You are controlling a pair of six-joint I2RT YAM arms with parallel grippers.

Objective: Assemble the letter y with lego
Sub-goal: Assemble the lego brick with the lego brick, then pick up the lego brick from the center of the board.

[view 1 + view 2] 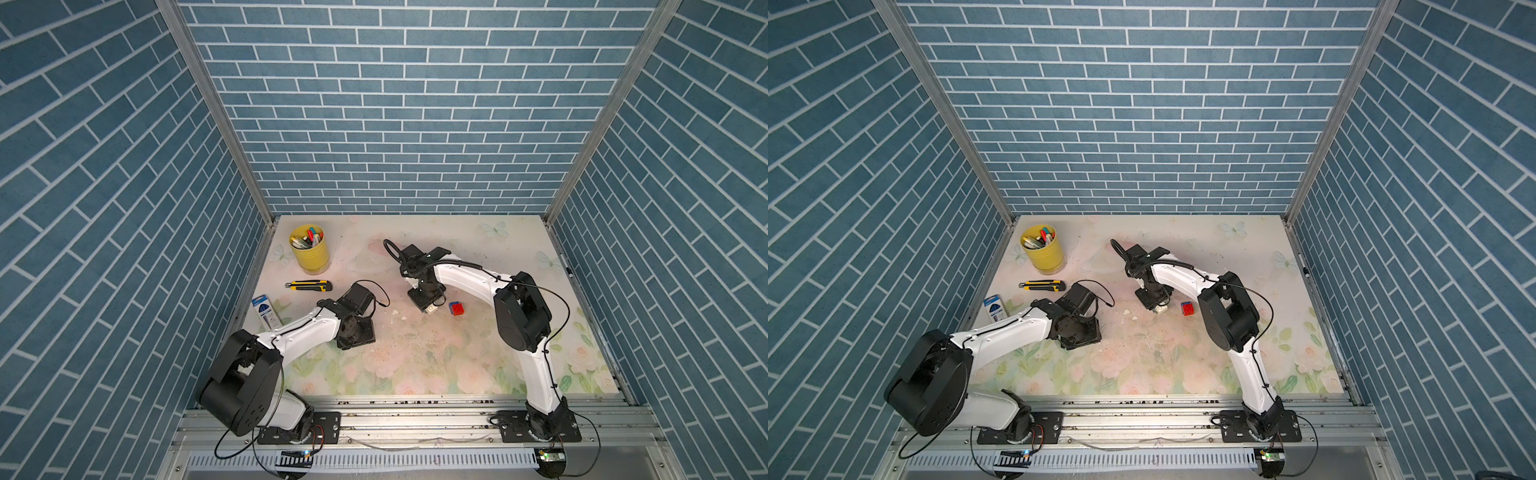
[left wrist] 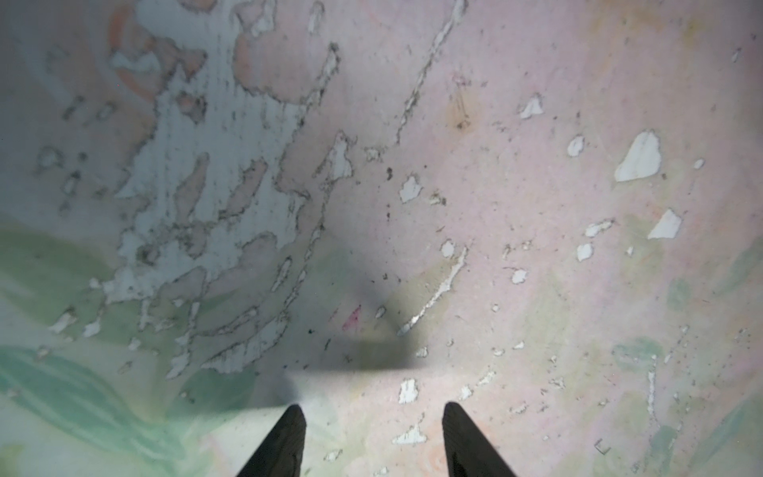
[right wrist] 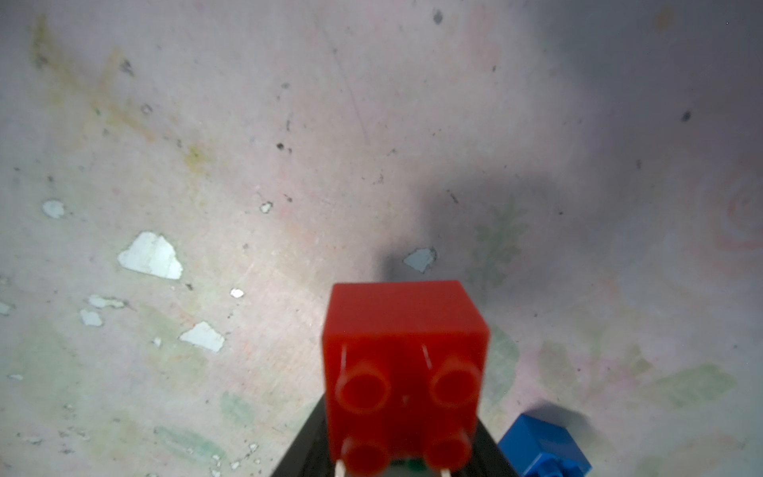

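Observation:
A cluster of joined lego sits between the fingers of my right gripper (image 3: 402, 417). Its top is a red square brick (image 3: 404, 363), with slivers of green and white below. The red brick hides the fingers' inner faces, so I cannot tell whether they grip. In both top views this gripper (image 1: 430, 306) points down at the mat with a white brick (image 1: 433, 309) (image 1: 1162, 308) showing under it. A red and blue brick pair (image 1: 456, 308) (image 1: 1187, 308) stands just to its right; the blue one (image 3: 545, 446) shows in the right wrist view. My left gripper (image 2: 372, 406) hangs open over bare mat.
A yellow cup of pens (image 1: 309, 248) stands at the back left. A yellow and black utility knife (image 1: 308, 285) and a small blue box (image 1: 266, 311) lie near the left wall. The floral mat (image 1: 415, 357) is scuffed, with white chips.

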